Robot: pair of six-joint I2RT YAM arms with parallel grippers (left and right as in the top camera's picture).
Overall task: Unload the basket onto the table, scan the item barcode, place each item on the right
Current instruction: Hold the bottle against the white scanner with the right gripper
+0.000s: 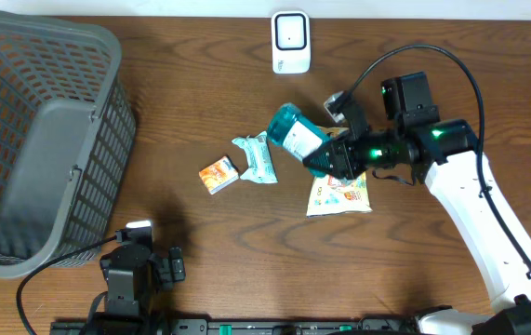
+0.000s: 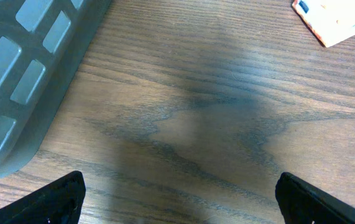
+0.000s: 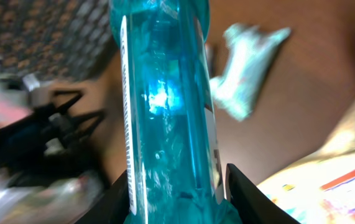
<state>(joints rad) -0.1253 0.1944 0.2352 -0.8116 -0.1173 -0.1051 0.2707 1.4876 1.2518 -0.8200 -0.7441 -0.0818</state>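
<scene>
My right jaws were clamped on the teal bottle (image 1: 295, 133), which I held tilted above the desk (image 1: 200, 74). Its far end pointed toward the white scanner (image 1: 290, 42) but was well short of it. A yellow packet (image 1: 339, 194) lay partly under my jaws. To the left of the bottle lay a silvery pouch (image 1: 256, 158) and a small orange box (image 1: 219, 174). My left jaws stood wide apart, low over bare wood beside the grey basket (image 1: 42, 140).
</scene>
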